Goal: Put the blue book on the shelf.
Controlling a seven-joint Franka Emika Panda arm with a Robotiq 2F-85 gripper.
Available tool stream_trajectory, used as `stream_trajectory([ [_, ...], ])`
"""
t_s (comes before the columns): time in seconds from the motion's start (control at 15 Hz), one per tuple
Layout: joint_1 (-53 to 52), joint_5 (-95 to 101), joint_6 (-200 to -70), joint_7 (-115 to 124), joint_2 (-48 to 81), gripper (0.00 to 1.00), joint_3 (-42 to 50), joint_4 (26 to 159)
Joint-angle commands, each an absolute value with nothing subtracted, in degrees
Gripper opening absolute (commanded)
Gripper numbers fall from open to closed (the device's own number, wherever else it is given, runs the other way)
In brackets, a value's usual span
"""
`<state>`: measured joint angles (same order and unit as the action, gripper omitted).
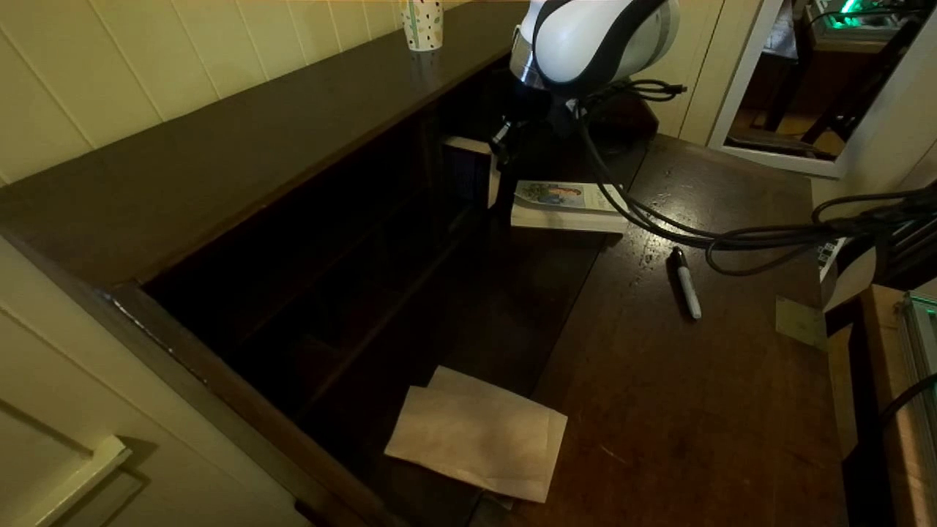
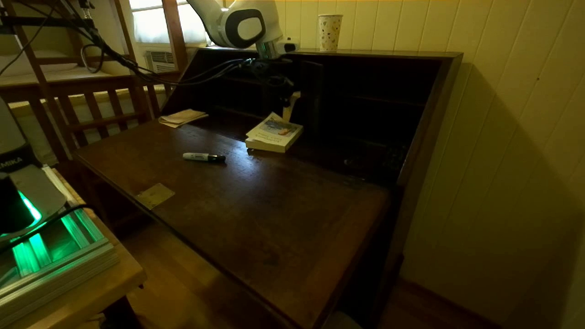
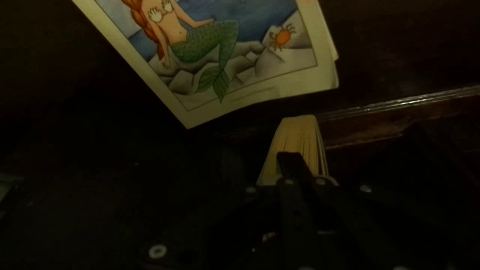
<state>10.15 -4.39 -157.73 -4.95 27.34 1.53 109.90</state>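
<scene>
Black jointed gripper [image 3: 294,157], one, nearest in the wrist view; fingers drawn together

Landmark: one thick white-covered paperback [image 3: 232,45] with mermaid picture, flat

Just beside it, wall side: one thin navy-black book [image 1: 466,173], upright in one dark-brown wooden shelf unit [image 1: 219,146] of open cubbies, pale pages just past the gripper's tips

Higher than it, on the unit's top: one white speckled cup [image 2: 330,33]

Near it, frontward: one white marker [image 2: 196,157] with black cap

Well apart from it: at least two overlapping pale paper sheets [image 1: 476,432]

Surface: dark-brown wooden desktop [image 2: 274,219], glossy and scuffed beside the paperback; one dull square plate [image 2: 156,195] at its front edge

Room: pale yellow panelled wall [image 2: 516,91]; well apart, slatted wooden frame [image 2: 109,121], one window [image 2: 151,27]
</scene>
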Motion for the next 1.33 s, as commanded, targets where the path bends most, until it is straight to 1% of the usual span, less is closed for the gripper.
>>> stream_trajectory([
  [0.0, 11.2, -6.2, -158.5, -6.4, 29.3, 0.00, 0.2, 107.3],
  [1.27, 10.4, -5.1, -158.6, -5.2, 34.0, 0.00, 0.5, 101.5],
])
